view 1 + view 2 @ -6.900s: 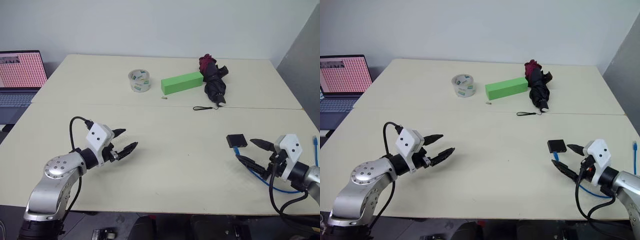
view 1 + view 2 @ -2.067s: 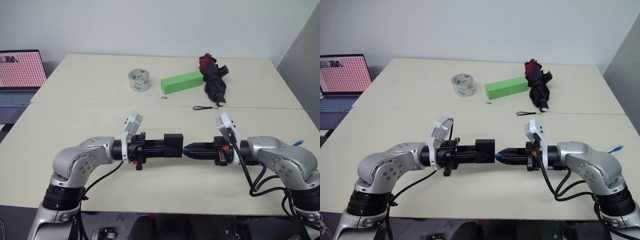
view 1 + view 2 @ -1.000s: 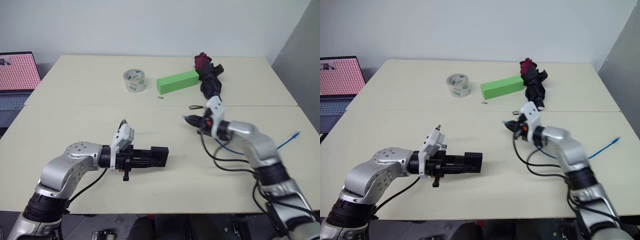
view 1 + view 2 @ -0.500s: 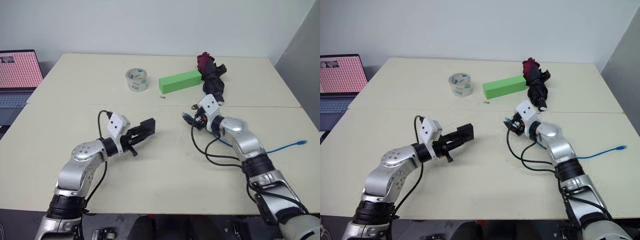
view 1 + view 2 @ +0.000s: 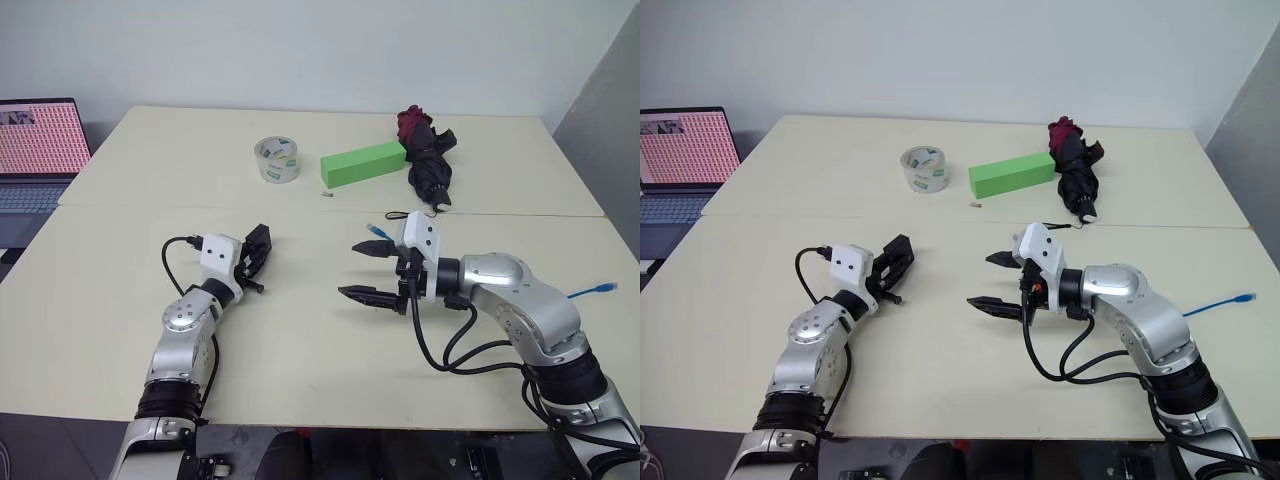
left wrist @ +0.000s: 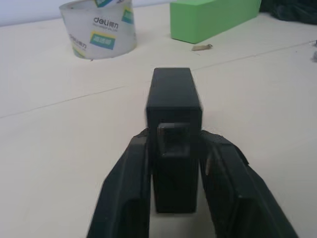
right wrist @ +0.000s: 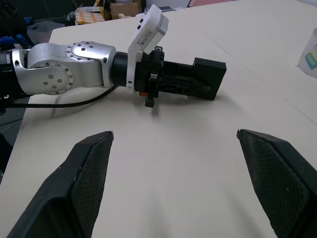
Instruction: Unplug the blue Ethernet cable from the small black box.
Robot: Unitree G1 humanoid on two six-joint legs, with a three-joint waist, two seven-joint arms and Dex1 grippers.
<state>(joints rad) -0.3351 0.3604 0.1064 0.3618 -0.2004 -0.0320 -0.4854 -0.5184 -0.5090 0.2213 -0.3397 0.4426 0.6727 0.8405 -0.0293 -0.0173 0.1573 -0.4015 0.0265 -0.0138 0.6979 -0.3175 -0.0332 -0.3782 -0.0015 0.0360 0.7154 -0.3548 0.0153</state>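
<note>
The left pincer (image 5: 256, 252) holds the small black box (image 6: 172, 96) just above the worktop (image 5: 310, 370), its fingers slackening yet still flanking it. The right pincer (image 5: 363, 270) has sprung wide apart, empty, letting go the blue Ethernet cable (image 5: 593, 291), which trails off at the right edge, so the unplugging looks done.

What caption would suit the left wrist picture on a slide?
Small black box between the left gripper fingers above the table, tape roll and green block beyond.

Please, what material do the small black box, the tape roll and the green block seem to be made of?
The small black box looks like matte black plastic: dull, even faces and moulded edges. The tape roll seems to be clear glossy plastic film, translucent with printed labels. The green block has a flat, uniform matte surface, perhaps foam or painted wood; I cannot tell which.
</note>
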